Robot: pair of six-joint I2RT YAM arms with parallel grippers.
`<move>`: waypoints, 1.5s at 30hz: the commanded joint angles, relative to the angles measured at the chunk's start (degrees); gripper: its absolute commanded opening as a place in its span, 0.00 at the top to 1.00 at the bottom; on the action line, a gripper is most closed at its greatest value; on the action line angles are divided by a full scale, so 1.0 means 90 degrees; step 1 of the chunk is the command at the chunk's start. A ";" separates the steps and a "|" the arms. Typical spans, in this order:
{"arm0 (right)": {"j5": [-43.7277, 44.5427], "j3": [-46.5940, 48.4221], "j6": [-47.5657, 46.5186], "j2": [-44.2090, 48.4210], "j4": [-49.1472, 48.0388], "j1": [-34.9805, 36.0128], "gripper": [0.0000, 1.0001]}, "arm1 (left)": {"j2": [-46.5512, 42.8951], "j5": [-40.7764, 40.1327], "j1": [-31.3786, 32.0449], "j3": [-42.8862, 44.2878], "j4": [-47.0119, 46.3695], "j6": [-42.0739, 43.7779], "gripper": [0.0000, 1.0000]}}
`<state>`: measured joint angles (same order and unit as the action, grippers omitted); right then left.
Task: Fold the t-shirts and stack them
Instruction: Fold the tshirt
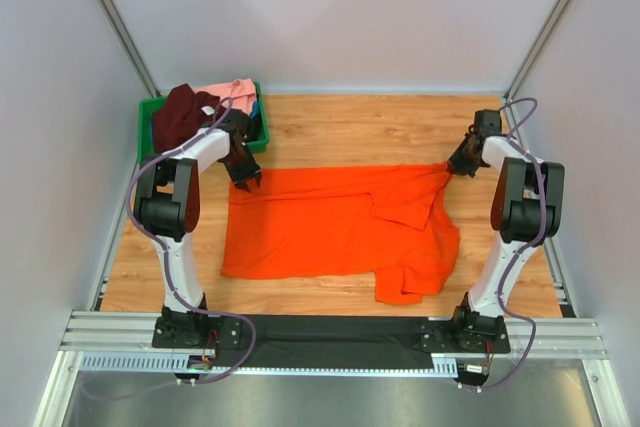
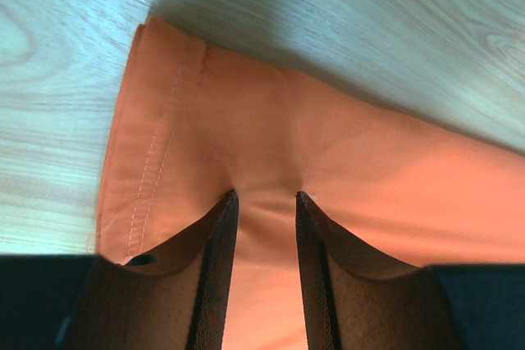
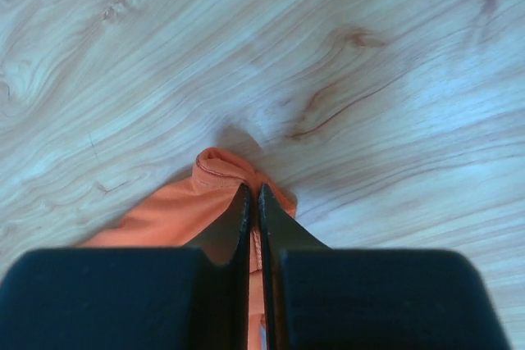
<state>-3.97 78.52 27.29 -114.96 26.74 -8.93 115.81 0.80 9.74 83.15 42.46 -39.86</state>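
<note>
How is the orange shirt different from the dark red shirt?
The orange shirt lies spread out on the table; the dark red shirt is bunched up in the green bin. The right gripper pinches a corner of the orange shirt; no gripper holds the dark red shirt. Both are soft cloth.
</note>
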 commanded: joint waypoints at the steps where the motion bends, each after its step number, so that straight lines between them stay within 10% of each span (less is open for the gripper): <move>1: 0.0657 -0.0150 0.0415 0.0165 -0.0314 -0.0072 0.99 | 0.0052 -0.0353 -0.0027 -0.0128 0.0019 -0.0269 0.58; 11: 0.0937 0.0251 0.1097 0.1336 0.2178 0.0064 0.61 | -0.1409 -0.0312 -0.0027 0.0292 0.0556 0.0151 0.55; 18: 0.0977 -0.1874 0.2045 0.3455 0.3072 0.0356 0.44 | -0.2720 0.0145 0.0284 -0.0565 0.0419 0.0922 0.53; 27: 0.0978 -0.3899 0.3255 0.5143 0.3972 0.1291 0.46 | -0.4097 0.0965 0.1994 -0.2235 -0.0068 0.1070 0.43; 31: 0.0900 -0.4456 0.3598 0.5614 0.3943 0.1694 0.46 | -0.4654 0.1737 0.2014 -0.3222 -0.0674 0.0650 0.43; 45: 0.2412 -0.4584 0.3756 0.5235 0.2888 0.2086 0.64 | -0.4820 0.0352 0.1536 -0.4600 -0.0411 -0.0005 0.41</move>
<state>10.11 34.35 60.93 -66.76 56.18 10.00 73.19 7.57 25.08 42.61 38.89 -37.89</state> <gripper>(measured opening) 0.392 0.588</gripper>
